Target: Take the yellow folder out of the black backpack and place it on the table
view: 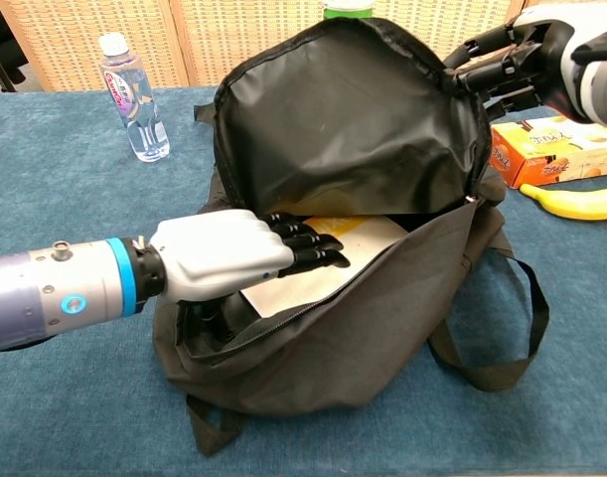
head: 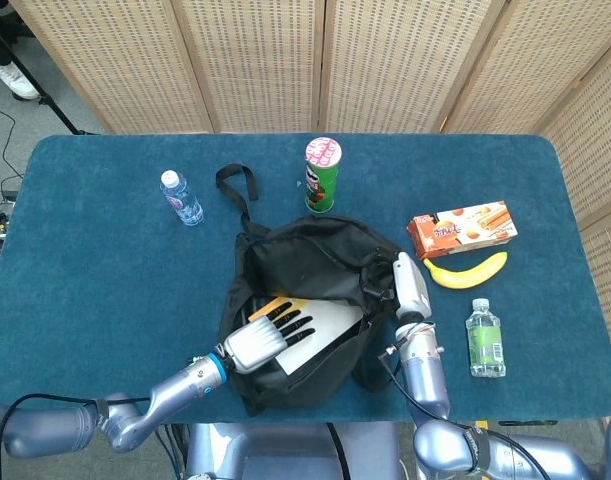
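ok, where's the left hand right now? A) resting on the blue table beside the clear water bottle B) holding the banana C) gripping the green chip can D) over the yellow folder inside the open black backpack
D: the left hand reaches into the open black fabric backpack, its dark fingers lying over the yellow-and-white folder, while the right hand holds the flap up.
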Robot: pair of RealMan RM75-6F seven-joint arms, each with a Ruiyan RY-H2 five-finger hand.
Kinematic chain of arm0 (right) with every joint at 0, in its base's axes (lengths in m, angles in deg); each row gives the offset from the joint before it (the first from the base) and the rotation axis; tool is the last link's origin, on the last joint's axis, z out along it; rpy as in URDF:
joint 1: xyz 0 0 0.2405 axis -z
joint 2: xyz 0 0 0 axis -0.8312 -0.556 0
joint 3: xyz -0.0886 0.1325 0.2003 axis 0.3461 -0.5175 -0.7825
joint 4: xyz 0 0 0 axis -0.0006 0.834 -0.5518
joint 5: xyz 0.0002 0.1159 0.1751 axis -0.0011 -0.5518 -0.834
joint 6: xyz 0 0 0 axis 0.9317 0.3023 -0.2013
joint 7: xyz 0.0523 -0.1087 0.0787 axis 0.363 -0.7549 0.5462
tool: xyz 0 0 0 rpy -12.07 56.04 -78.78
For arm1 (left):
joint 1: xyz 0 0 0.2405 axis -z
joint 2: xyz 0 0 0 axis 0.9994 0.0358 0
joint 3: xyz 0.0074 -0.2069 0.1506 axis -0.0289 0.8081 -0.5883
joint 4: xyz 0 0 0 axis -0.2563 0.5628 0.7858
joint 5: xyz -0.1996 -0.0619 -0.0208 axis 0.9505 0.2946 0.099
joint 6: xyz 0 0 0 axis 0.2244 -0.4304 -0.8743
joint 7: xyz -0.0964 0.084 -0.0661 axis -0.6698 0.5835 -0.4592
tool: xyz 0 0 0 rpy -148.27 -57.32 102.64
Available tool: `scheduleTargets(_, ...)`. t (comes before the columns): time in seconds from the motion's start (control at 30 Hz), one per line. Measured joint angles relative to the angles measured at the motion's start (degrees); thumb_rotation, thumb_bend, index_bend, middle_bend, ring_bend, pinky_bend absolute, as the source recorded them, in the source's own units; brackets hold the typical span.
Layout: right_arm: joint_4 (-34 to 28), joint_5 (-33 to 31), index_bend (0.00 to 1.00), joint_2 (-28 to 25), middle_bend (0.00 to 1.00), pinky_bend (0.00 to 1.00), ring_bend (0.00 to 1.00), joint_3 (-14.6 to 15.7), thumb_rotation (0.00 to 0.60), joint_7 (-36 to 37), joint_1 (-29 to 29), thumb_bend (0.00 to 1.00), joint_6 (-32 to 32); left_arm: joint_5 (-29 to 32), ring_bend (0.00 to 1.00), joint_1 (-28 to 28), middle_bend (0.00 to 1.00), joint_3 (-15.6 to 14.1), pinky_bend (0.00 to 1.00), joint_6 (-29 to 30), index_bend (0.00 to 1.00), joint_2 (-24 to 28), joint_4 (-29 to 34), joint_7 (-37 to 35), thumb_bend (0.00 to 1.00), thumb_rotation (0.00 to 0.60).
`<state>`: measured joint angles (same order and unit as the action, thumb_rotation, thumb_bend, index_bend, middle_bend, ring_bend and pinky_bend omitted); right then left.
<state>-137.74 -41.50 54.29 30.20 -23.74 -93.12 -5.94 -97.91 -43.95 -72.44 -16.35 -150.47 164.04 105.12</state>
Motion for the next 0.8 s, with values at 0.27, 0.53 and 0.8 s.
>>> scheduleTargets(0.27, -1.5, -1.4, 0.68, -1.0, 0.64, 0.42, 0.5, -0.4, 0.6, 0.2, 0.0, 0.72, -0.2, 1.4, 0.0, 0.7, 0.0, -0.1, 0.0, 1.0, 0.0, -2.1, -2.4, 0.0, 0.27, 0.6)
scheduleTargets(0.53, -2.6, -1.7, 0.68, -1.2, 0.64, 0.42, 0.5, -0.4, 0.6, 0.2, -0.4, 0.72, 0.3, 2.5, 0.0, 1.5, 0.0, -0.3, 0.0, 0.9, 0.0, -4.2, -4.4, 0.5, 0.27, 0.6)
scheduleTargets(0.8, -4.2, -2.7, 0.68, -2.5, 0.64, 0.42, 0.5, -0.7, 0.6, 0.2, -0.3, 0.75, 0.6, 4.1, 0.0, 2.3, 0.0, 0.2, 0.0, 1.2, 0.0, -8.3, -8.8, 1.9, 0.36, 0.6)
